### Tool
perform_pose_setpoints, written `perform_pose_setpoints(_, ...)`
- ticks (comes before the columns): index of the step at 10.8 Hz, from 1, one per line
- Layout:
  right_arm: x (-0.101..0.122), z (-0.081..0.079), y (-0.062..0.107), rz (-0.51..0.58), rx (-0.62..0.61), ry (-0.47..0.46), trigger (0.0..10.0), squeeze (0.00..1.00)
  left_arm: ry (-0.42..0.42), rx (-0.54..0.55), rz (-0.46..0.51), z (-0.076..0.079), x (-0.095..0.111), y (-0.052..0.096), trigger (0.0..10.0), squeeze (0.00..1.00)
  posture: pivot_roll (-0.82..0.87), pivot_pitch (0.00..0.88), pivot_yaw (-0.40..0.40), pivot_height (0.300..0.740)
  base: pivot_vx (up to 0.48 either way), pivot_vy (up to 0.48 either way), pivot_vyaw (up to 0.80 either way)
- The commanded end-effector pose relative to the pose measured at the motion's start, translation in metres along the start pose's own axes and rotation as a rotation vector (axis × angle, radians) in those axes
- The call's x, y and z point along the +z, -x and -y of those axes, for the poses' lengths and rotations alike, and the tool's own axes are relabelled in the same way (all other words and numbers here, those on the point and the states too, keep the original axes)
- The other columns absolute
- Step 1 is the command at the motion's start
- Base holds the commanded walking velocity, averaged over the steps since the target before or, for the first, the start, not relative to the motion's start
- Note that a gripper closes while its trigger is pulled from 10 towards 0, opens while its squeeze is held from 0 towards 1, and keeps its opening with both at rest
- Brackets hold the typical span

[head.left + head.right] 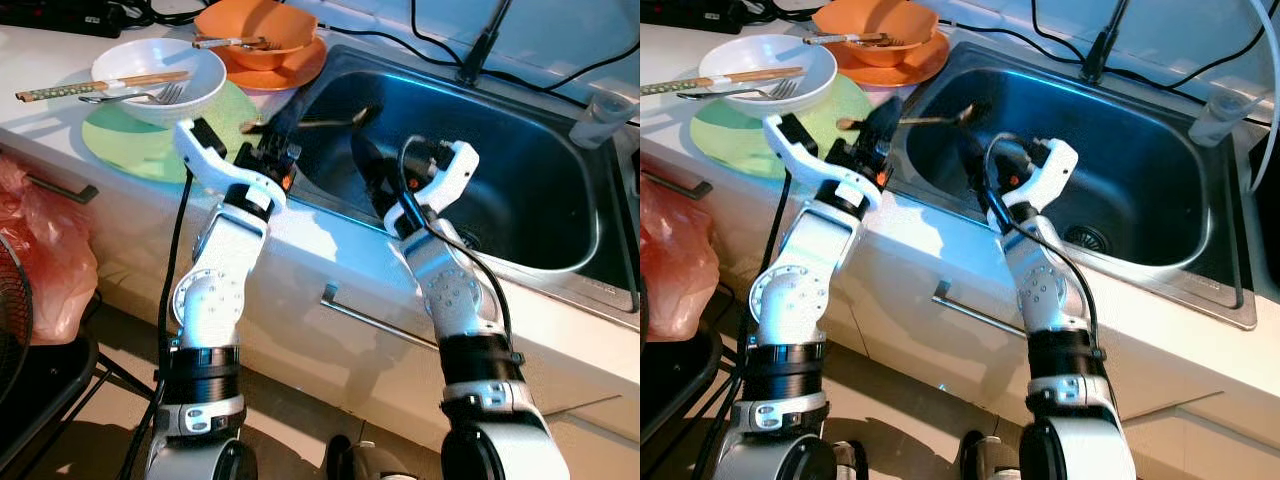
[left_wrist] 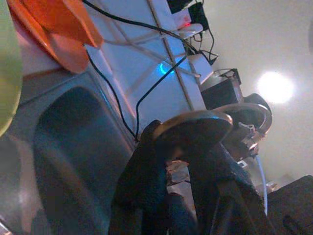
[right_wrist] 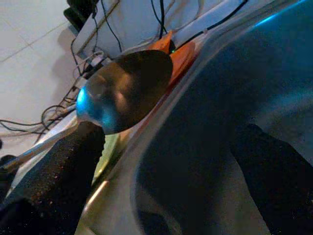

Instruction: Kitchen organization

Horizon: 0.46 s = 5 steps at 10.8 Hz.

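Observation:
A metal spoon [image 1: 330, 121] hangs level over the near left part of the steel sink [image 1: 560, 255], its bowl [image 3: 124, 90] pointing into the basin. My left gripper [image 1: 272, 143] is shut on the spoon's handle [image 2: 195, 125] at the sink's left rim. My right gripper [image 1: 370, 155] is above the basin just below the spoon's bowl, with its two fingers [image 3: 54, 181] spread open and nothing between them. On the counter to the left, a white bowl [image 1: 200, 85] holding chopsticks [image 1: 100, 86] and a fork [image 1: 150, 96] rests on a green plate [image 1: 120, 145].
An orange bowl [image 1: 262, 35] with utensils sits on an orange plate [image 1: 290, 70] behind the sink's left corner. A clear cup [image 1: 603, 115] stands at the sink's right rim. Cables run along the back wall. A red bag [image 1: 40, 250] hangs by the cabinet at left.

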State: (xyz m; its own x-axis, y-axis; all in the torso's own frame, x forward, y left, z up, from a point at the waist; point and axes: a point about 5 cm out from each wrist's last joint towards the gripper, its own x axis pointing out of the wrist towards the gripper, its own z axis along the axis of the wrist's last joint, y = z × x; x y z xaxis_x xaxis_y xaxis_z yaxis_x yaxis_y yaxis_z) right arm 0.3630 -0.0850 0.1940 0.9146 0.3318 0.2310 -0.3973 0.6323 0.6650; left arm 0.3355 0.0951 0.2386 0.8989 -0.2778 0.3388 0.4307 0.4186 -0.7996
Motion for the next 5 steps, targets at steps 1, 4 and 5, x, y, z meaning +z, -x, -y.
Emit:
perform_pose_setpoints(1,0.001,-0.015,-0.009,0.031,0.056,-0.071,10.0,0.00,0.065,0.010,-0.023,0.004,-0.019,0.000,0.0,0.00,0.01,0.159,-0.098,0.740,0.000,0.000,0.00)
perform_pose_setpoints(4,-0.006,-0.021,-0.013,0.007,0.091,-0.144,10.0,0.00,0.060,0.006,-0.027,0.004,-0.019,-0.001,0.0,0.00,0.01,0.163,-0.095,0.740,0.000,0.000,0.00)
perform_pose_setpoints(5,-0.010,-0.022,-0.014,-0.009,0.094,-0.167,10.0,0.00,0.060,0.002,-0.028,0.005,-0.019,-0.003,0.0,0.00,0.01,0.163,-0.095,0.740,0.000,0.000,0.00)
